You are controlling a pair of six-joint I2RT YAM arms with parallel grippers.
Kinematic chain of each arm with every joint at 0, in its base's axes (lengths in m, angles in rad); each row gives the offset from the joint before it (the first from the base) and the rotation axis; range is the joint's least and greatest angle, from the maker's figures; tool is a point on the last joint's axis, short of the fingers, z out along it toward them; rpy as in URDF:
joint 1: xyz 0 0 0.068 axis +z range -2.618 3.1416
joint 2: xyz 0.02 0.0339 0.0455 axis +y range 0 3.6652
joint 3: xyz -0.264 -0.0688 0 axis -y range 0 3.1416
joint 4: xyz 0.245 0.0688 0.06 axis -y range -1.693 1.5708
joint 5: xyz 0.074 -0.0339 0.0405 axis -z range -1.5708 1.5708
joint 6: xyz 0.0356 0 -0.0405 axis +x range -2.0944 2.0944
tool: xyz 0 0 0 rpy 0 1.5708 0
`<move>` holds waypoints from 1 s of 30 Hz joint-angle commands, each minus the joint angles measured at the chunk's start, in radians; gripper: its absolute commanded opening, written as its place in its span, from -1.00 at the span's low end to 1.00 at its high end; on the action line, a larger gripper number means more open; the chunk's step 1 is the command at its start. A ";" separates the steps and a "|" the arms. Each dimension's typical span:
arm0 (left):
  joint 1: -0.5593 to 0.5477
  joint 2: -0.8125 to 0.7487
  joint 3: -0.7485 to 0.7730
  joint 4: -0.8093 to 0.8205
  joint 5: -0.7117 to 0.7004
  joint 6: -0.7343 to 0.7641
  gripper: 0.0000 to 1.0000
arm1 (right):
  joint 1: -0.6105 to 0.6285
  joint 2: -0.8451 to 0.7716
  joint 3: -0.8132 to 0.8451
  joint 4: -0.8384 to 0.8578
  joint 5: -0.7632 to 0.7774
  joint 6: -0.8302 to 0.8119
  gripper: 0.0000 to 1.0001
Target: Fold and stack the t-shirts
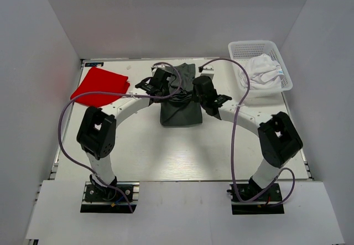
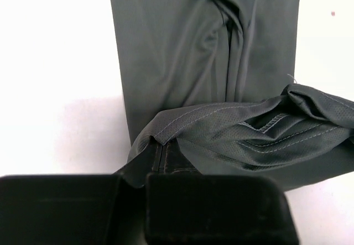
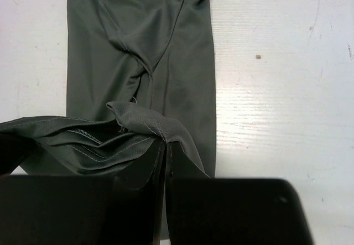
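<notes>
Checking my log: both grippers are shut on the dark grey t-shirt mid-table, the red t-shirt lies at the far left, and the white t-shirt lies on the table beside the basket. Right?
No. The white t-shirt lies inside the basket, not beside it, per the top external view. The rest holds: left gripper and right gripper shut on the dark grey t-shirt, red t-shirt far left.

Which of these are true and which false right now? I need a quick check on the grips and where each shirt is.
1. The left gripper and right gripper are both shut on the dark grey t-shirt. True.
2. The white t-shirt sits in the basket. True.
3. The red t-shirt is in the basket too. False: it lies on the table, far left.
4. The dark grey t-shirt is stacked on the red t-shirt. False: they lie apart.
</notes>
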 commanded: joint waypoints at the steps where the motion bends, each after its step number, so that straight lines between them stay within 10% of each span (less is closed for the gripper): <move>1: 0.024 0.028 0.068 0.027 0.014 0.033 -1.00 | -0.022 0.046 0.080 0.025 -0.031 -0.025 -1.00; 10: 0.075 0.126 0.156 0.031 0.050 0.024 -1.00 | -0.076 0.175 0.206 -0.001 -0.115 -0.001 -1.00; 13: 0.086 0.180 0.199 0.022 0.059 0.024 -0.64 | -0.088 0.232 0.274 -0.043 -0.111 0.002 -1.00; 19: 0.136 0.298 0.420 -0.058 -0.008 0.048 0.89 | -0.132 0.370 0.465 -0.141 -0.076 -0.002 0.74; 22: 0.146 0.265 0.464 -0.108 -0.022 0.049 0.99 | -0.131 0.352 0.490 -0.166 -0.116 -0.031 0.81; 30: 0.123 -0.047 -0.068 0.171 0.182 0.061 0.99 | -0.129 0.115 0.119 -0.032 -0.338 -0.004 0.81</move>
